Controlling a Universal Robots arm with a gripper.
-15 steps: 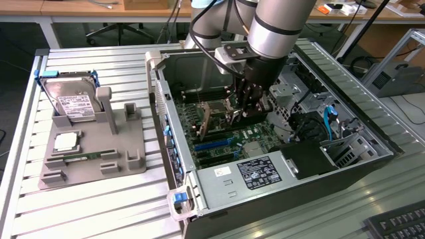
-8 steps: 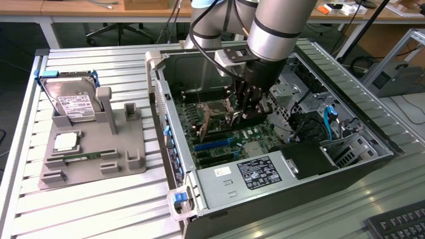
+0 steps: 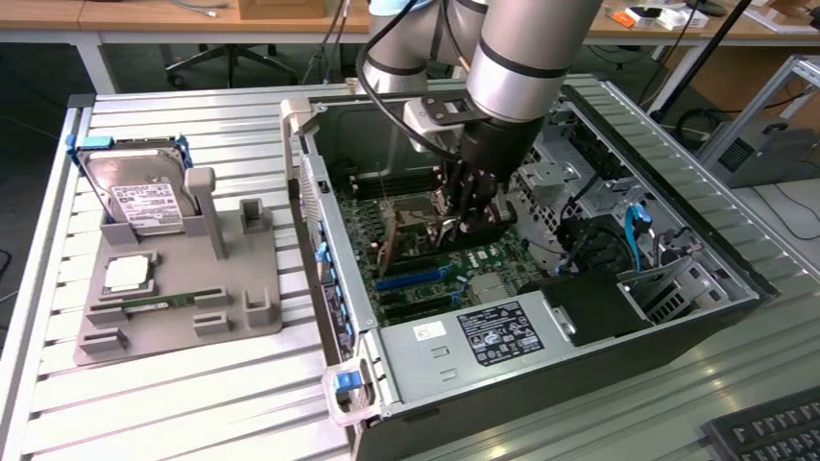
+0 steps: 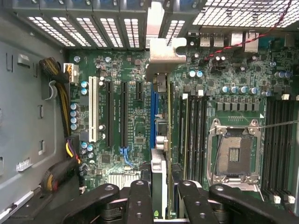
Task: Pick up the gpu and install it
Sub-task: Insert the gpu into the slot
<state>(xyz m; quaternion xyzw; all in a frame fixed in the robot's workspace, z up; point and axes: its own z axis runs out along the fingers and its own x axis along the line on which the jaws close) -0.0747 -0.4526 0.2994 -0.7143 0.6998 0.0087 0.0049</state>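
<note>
The arm reaches down into the open case (image 3: pixel 539 317), which lies on its side on a table (image 3: pixel 192 403) of ribbed metal slats, and the gripper (image 3: pixel 464 223) hangs low over the motherboard (image 3: pixel 423 274). From the wrist, the gripper (image 4: pixel 159 196) is clamped on the gpu (image 4: pixel 159 140), seen edge-on: a thin card standing upright between the black fingers (image 4: pixel 140 200), its silvery bracket (image 4: pixel 161 51) up against the slotted rear wall of the case. The card sits right over the blue slot (image 4: pixel 153 116) of the motherboard (image 4: pixel 135 121); whether it is seated or just above I cannot tell. Beside the slot, on one side, are black and white expansion slots (image 4: pixel 92 109); on the other, the memory slots and the open CPU socket (image 4: pixel 232 154). Inside the case, near the front corner, the power supply (image 3: pixel 474 346) shows its white and black labels. Outside the case, toward the exterior view's left, a grey fixture tray (image 3: pixel 180 288) rests on the slats, carrying a hard drive (image 3: pixel 144 197) propped upright, a processor (image 3: pixel 129 274) lying flat and a narrow green memory stick (image 3: pixel 160 304). Beyond the case, wooden desks (image 3: pixel 154 19) run along the far side of the room, with a chair base beneath them on a dark floor. At the exterior view's bottom right corner, the edge of a keyboard (image 3: pixel 769 432) pokes in on the slats.
</note>
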